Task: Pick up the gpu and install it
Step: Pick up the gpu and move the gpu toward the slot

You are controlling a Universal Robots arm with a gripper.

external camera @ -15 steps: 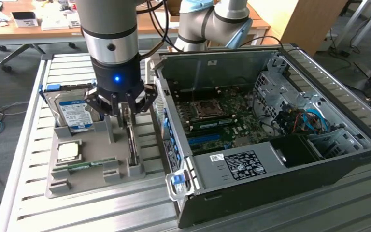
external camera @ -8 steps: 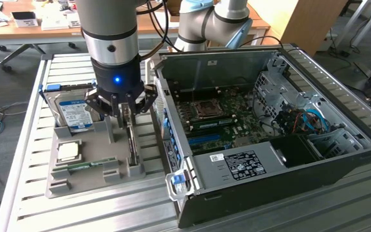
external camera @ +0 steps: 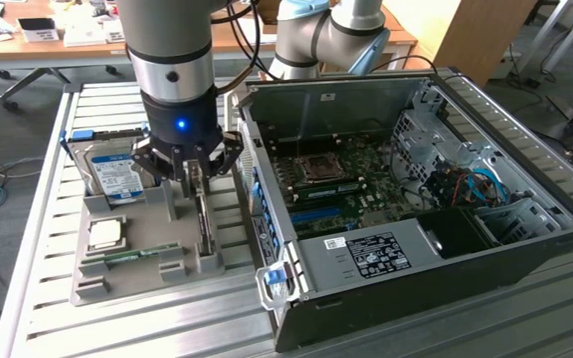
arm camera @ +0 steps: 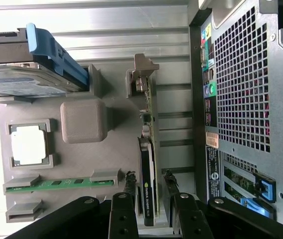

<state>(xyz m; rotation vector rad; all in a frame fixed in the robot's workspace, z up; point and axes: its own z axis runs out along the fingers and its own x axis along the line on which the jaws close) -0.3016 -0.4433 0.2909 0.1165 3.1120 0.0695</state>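
The gpu is a thin dark card with a metal end bracket. It stands on edge in a slot of the grey holder tray. My gripper hangs straight over the card, one finger on each side of it. The fingers are open, and a narrow gap shows between each of them and the card. The open computer case lies just beside the tray, at the exterior view's right, with its motherboard exposed.
On the same tray stand a silver hard drive with a blue label, a square processor chip and a green memory stick. A second arm's base rises behind the case. Everything rests on a slatted metal table.
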